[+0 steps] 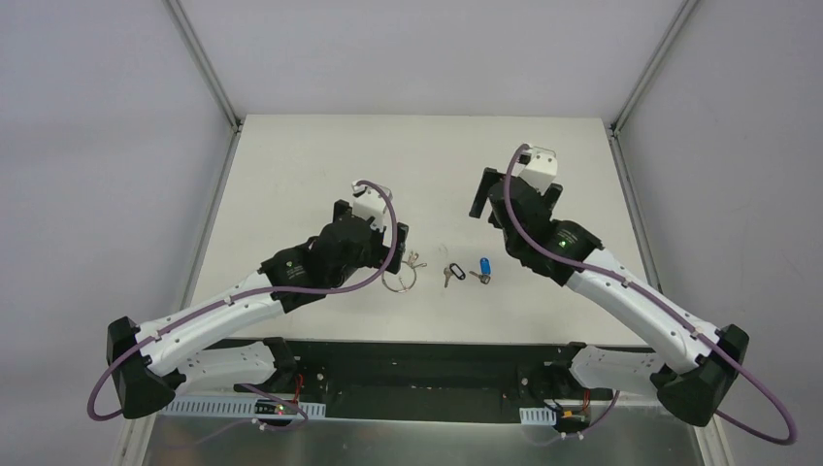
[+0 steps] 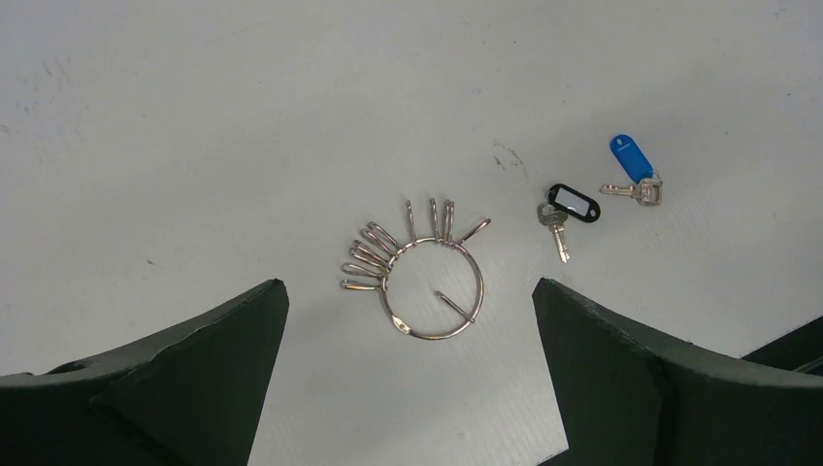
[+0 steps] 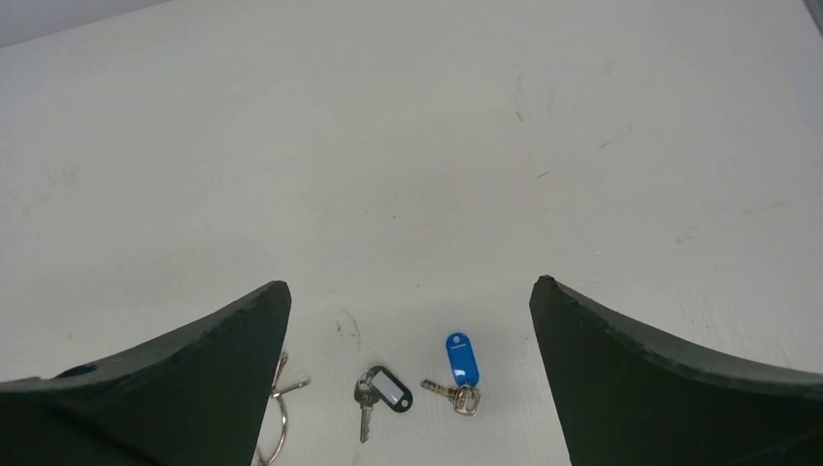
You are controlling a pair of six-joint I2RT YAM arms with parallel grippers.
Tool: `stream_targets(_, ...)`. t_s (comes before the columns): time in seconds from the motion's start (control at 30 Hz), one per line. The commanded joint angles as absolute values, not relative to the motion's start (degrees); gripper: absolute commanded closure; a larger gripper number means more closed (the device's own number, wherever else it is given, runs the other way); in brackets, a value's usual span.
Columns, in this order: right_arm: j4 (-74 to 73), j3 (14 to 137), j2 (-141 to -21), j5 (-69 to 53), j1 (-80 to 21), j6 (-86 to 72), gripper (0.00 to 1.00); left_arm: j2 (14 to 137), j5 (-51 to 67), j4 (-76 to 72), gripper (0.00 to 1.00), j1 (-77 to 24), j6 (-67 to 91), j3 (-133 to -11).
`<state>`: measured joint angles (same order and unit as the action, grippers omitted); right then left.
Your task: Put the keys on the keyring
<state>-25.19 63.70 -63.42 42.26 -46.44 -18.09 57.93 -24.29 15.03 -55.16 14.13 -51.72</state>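
Observation:
The keyring (image 2: 479,286), a thin silver wire ring with several small wire clips fanned along its upper left, lies flat on the white table (image 1: 291,175). It shows just beyond my left gripper (image 2: 410,283), which hovers over it open and empty. Right of the ring lie two keys, one with a black tag (image 2: 573,203) and one with a blue tag (image 2: 631,157), apart from each other. My right gripper (image 3: 411,282) hangs open above the table, with the black-tagged key (image 3: 388,390) and blue-tagged key (image 3: 463,357) showing between its fingers and the keyring (image 3: 279,425) half hidden by its left finger.
From above, the keyring (image 1: 400,275), black-tagged key (image 1: 452,273) and blue-tagged key (image 1: 482,267) sit in a row near the table's front middle, between the left gripper (image 1: 371,226) and right gripper (image 1: 517,199). Metal frame posts (image 1: 204,63) stand at the back corners.

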Motion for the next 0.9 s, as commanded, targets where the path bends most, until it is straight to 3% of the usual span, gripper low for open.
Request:
stream_targets(0.0, -30.09, 68.74, -67.06, 50.68, -46.76, -22.29, 0.01, 56.07, -23.39, 12.01, 0.0, -55.51, 14.68, -50.51)
stream_targets(0.3, -24.53, 63.52, -62.49, 39.94, -46.73, -19.42, 0.01, 56.33, -24.57, 12.51, 0.0, -55.49, 16.79, -50.18)
stream_targets(0.8, -32.49, 65.78, -68.99, 33.56, -46.78, -16.2, 0.01, 58.95, -27.53, 13.49, 0.0, -55.11, 20.26, -47.63)
stream_targets(0.87, -30.73, 64.43, -69.48, 28.88, -46.83, -16.74, 0.05, 60.82, -27.51, 14.29, 0.0, -53.6, 22.86, -46.87)
